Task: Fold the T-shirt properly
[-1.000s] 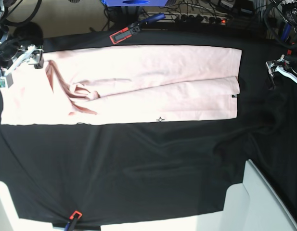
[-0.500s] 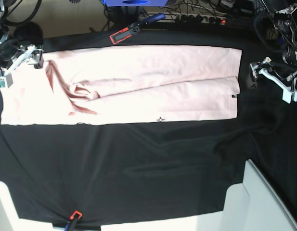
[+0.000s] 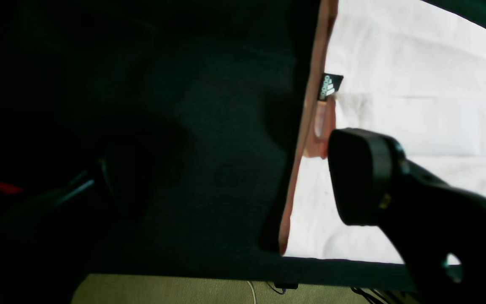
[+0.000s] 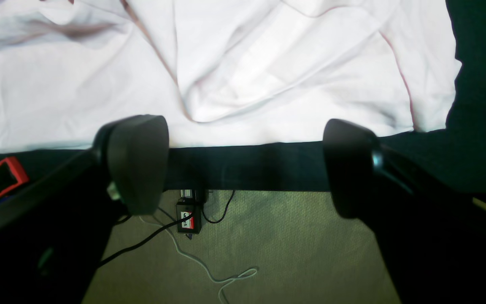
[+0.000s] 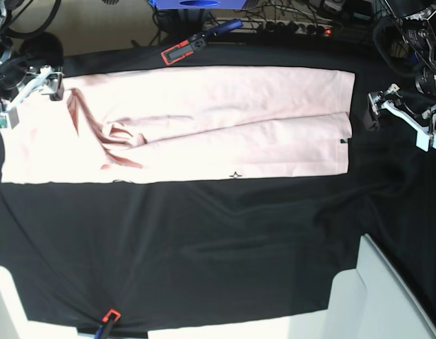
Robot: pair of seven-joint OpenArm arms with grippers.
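Note:
The pale pink T-shirt (image 5: 203, 123) lies plain side up as a long folded band across the far half of the black table cloth (image 5: 203, 240). Creases bunch near its left end. My left gripper (image 5: 398, 116) hovers open just off the shirt's right end. In the left wrist view, one of its fingers (image 3: 365, 177) overlaps the shirt's hem (image 3: 310, 126) near a small black label (image 3: 331, 86). My right gripper (image 5: 23, 95) stands open at the shirt's left end. In the right wrist view its fingers (image 4: 137, 160) straddle the shirt's edge (image 4: 268, 105) at the table's rim, holding nothing.
A red-and-black clamp (image 5: 179, 51) pins the cloth at the far edge, and another (image 5: 108, 318) at the near edge. Cables and a power strip (image 5: 295, 28) run behind the table. A white panel (image 5: 387, 296) sits at the near right. Floor with cords (image 4: 192, 219) shows past the table.
My left arm has come in from the right edge toward the shirt's right end, still open. The right arm and the shirt have not moved.

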